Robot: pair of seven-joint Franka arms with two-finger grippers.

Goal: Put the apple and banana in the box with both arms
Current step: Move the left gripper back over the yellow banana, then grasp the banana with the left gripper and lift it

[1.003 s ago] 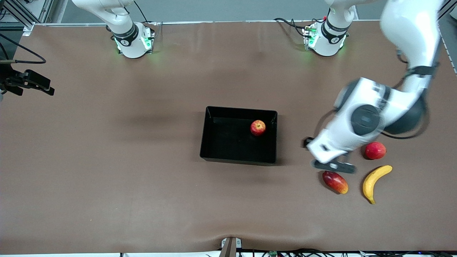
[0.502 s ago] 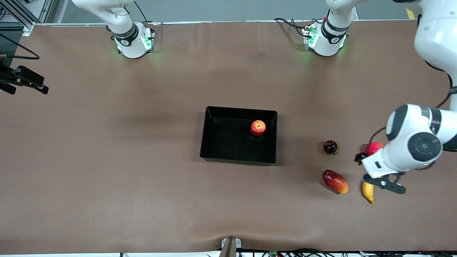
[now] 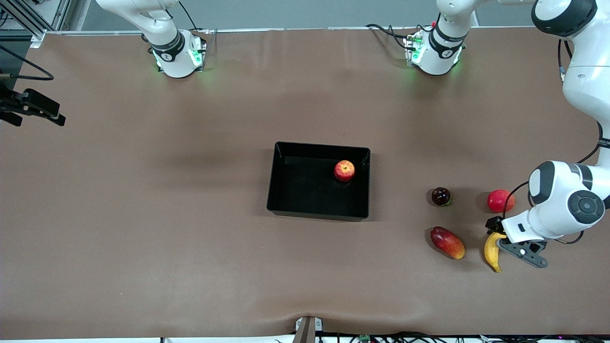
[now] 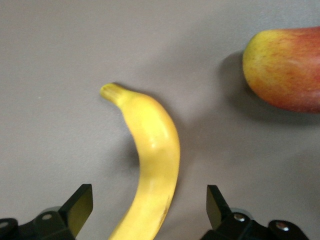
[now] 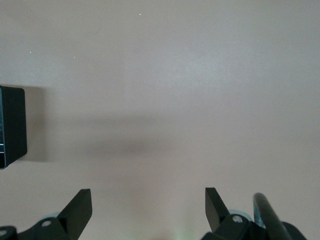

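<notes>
The apple (image 3: 344, 170) lies in the black box (image 3: 286, 190), near the corner toward the left arm's base. The yellow banana (image 3: 491, 253) lies on the table toward the left arm's end, and it shows in the middle of the left wrist view (image 4: 152, 150). My left gripper (image 3: 500, 236) is open and low over the banana's thicker half; in the left wrist view (image 4: 148, 207) a fingertip stands on each side of the banana without touching it. My right gripper (image 3: 33, 107) is open and empty over bare table at the right arm's end, as the right wrist view (image 5: 148, 207) also shows.
A red-orange mango-like fruit (image 3: 447, 242) lies beside the banana, toward the box; it also shows in the left wrist view (image 4: 285, 70). A plain red round fruit (image 3: 501, 200) and a small dark fruit (image 3: 441, 196) lie farther from the front camera. A corner of the box (image 5: 11, 125) shows in the right wrist view.
My left arm has swung away from the box to the banana and come down over it, which uncovered the dark fruit. My right gripper has drifted slightly outward.
</notes>
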